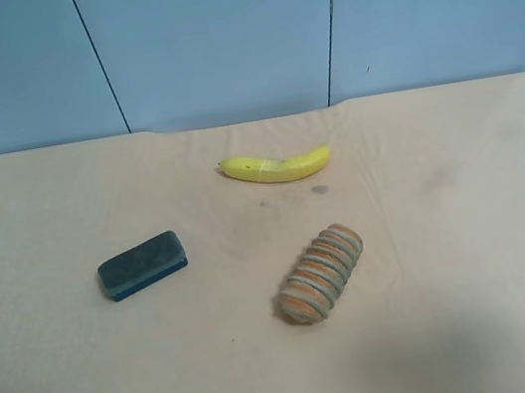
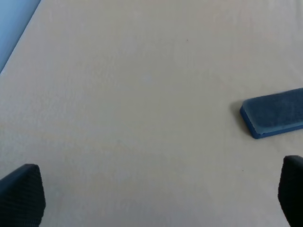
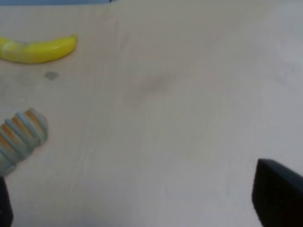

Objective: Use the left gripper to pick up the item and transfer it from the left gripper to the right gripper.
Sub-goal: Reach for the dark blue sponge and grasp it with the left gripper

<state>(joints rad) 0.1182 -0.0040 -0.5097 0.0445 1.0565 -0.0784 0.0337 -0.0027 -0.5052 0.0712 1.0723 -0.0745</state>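
The item, a small eraser block [image 1: 143, 264] with a dark grey-green felt top and blue base, lies flat on the beige table [image 1: 73, 390], left of middle in the exterior high view. It also shows in the left wrist view [image 2: 274, 119], cut by the frame edge. My left gripper [image 2: 156, 198] is open and empty, its two black fingertips [image 2: 22, 195] wide apart, away from the item. My right gripper [image 3: 137, 201] is open and empty; one black fingertip [image 3: 277, 193] shows over bare table. Neither arm shows in the exterior high view.
A yellow banana [image 1: 276, 166] lies at the back middle, also in the right wrist view [image 3: 38, 49]. An orange-and-grey ribbed cylinder [image 1: 322, 272] lies right of the item, also in the right wrist view [image 3: 19, 135]. A blue wall [image 1: 215, 33] stands behind the table.
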